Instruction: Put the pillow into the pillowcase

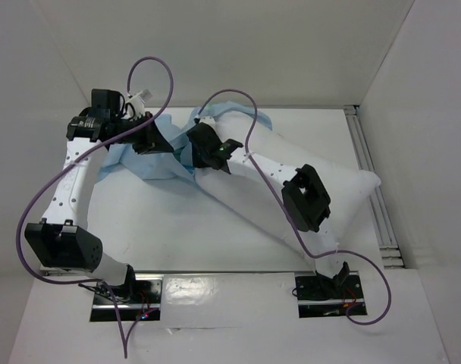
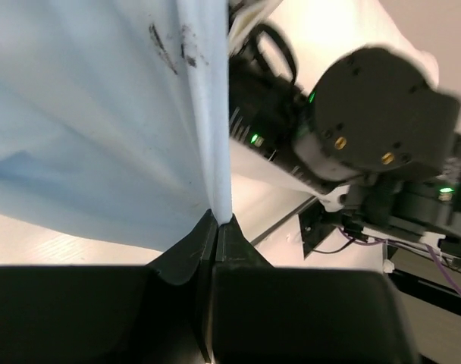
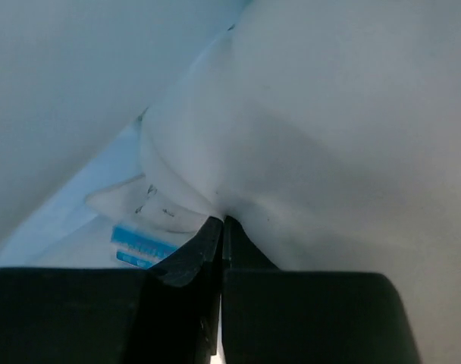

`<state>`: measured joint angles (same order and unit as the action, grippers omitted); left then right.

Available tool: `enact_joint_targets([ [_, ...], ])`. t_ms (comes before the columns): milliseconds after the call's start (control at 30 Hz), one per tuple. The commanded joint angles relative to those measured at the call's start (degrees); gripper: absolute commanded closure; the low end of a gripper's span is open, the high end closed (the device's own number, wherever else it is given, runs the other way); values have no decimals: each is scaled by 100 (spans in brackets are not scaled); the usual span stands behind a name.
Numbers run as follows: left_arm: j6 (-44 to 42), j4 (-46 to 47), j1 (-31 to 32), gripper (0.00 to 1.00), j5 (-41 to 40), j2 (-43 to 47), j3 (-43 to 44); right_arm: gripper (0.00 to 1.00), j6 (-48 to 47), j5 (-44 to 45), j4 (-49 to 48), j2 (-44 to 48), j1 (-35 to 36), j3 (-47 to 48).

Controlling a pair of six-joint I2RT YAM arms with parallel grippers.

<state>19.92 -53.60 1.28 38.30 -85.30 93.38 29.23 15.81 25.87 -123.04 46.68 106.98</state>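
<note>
The white pillow (image 1: 352, 186) lies slanting across the table from the back middle to the right. My right gripper (image 1: 196, 136) is shut on a pinch of its cover at the pillow's far-left end; in the right wrist view the jaws meet on the white cloth of the pillow (image 3: 329, 121), beside a sewn-in label (image 3: 143, 244). The light blue pillowcase (image 1: 136, 163) lies bunched at the back left, with part of it draped round that pillow end. My left gripper (image 1: 161, 144) is shut on a hem of the pillowcase (image 2: 86, 114), which hangs taut from the closed jaws.
White walls close in the table at the back and on both sides. An aluminium rail (image 1: 371, 182) runs along the right edge. Purple cables (image 1: 151, 64) loop over both arms. My right arm's wrist (image 2: 374, 114) sits close beside the left gripper.
</note>
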Motion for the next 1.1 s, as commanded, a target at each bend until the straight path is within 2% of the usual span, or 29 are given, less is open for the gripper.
enact_joint_targets([
  [0,257,200,22,100,643,-65,188,100,-260,-436,-1449,630,25,-868],
  [33,353,367,82,100,643,-162,241,100,-260,-604,-2201,1033,26,-1576],
  [133,547,482,135,98,695,-601,600,100,-339,-1027,-3006,1632,79,-2520],
  [167,548,482,136,86,774,-724,724,100,-392,-1028,-3009,1756,79,-2655],
  [200,496,482,136,67,888,-856,838,100,-392,-1028,-3009,1879,79,-2769],
  [233,434,422,136,34,941,-1101,1074,98,-505,-1028,-3009,2002,79,-2875],
  [267,381,343,197,24,942,-1225,1216,92,-567,-1028,-2939,2308,79,-3076],
  [300,320,185,250,19,1003,-1357,1374,86,-620,-941,-2869,2476,79,-3173],
  [367,319,184,311,14,1004,-1664,1742,79,-735,-940,-2790,2776,131,-3315],
  [433,319,105,364,12,1100,-1858,1989,71,-857,-869,-2526,3023,131,-3315],
  [467,267,105,364,12,1100,-1955,2260,59,-971,-869,-2403,3023,131,-3237],
  [500,171,26,364,11,1161,-2121,2385,33,-1024,-869,-2089,3023,131,-3027],
  [533,170,25,364,11,1162,-2175,2482,26,-1025,-869,-1929,3023,131,-2921],
  [633,170,147,364,24,916,-2236,2536,15,-1086,-809,-1419,3023,131,-2691],
  [667,231,148,364,39,829,-2307,2536,12,-1086,-756,-1348,3101,131,-2691],
  [700,231,209,425,44,602,-2359,2536,12,-1086,-677,-1261,3163,131,-2691],
  [733,231,210,504,44,469,-2421,2640,12,-1086,-467,-1094,3312,131,-2691],
  [767,179,158,592,41,293,-2500,2780,12,-1086,-282,-1006,3383,131,-2691],
  [800,-30,35,715,25,-248,-2736,3191,12,-1034,-54,-892,3453,62,-2691],
  [833,-111,-88,1020,18,-584,-2851,3386,15,-1034,139,-656,3602,61,-2691],
  [867,-172,-324,1171,11,-900,-2983,3562,21,-877,907,-584,3699,61,-2691],
  [900,-225,-404,1312,5,-1165,-3202,3694,34,-675,1254,-531,3787,0,-2761],
  [933,-226,-405,1435,0,-1698,-3291,3783,35,-673,1414,-469,3866,-235,-2761],
  [1000,-155,-405,1700,0,-2133,-3405,3784,35,-603,1189,-250,3928,-631,-2753],
  [1033,-51,-318,1752,0,-2491,-3458,3784,31,-542,1013,-171,3928,-1007,-2692],
  [1067,-50,-256,1823,0,-2677,-3563,3784,20,-542,689,22,3876,-1177,-2526],
])
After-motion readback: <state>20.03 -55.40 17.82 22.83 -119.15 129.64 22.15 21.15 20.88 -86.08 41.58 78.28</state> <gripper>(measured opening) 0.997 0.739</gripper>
